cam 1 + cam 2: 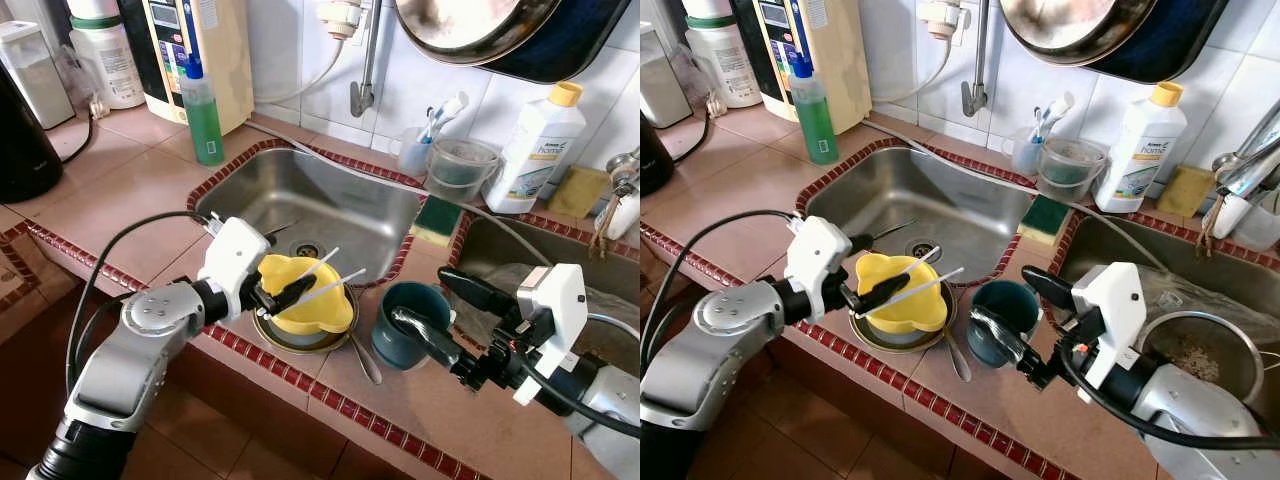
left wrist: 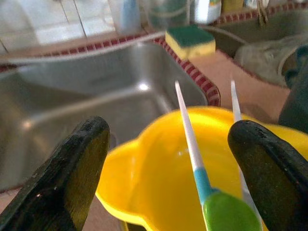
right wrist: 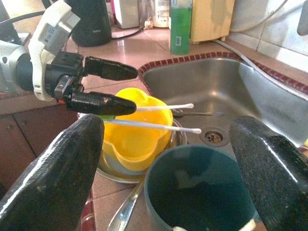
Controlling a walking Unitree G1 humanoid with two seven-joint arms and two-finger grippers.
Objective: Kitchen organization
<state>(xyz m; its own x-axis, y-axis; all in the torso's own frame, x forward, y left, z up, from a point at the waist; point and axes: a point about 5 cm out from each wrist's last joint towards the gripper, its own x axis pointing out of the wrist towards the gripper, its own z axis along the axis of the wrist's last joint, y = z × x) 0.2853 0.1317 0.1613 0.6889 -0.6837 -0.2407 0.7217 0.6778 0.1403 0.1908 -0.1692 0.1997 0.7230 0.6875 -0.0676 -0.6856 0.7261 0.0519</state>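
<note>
One yellow plastic bowl [image 1: 300, 295] sits on a metal plate [image 1: 300, 338] at the sink [image 1: 330, 200] edge, two white sticks [image 1: 335, 285] in it. Left gripper [image 1: 278, 292] fingers apart around its rim. Right gripper [image 1: 445, 315] spread around one teal cup [image 1: 408, 322].

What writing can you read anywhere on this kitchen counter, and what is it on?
"home": on the label of the white bottle with the yellow cap, left of the tap.
White jar, far left: label print too small to read.
Cream appliance behind the green bottle: panel markings too blurred to read.
</note>
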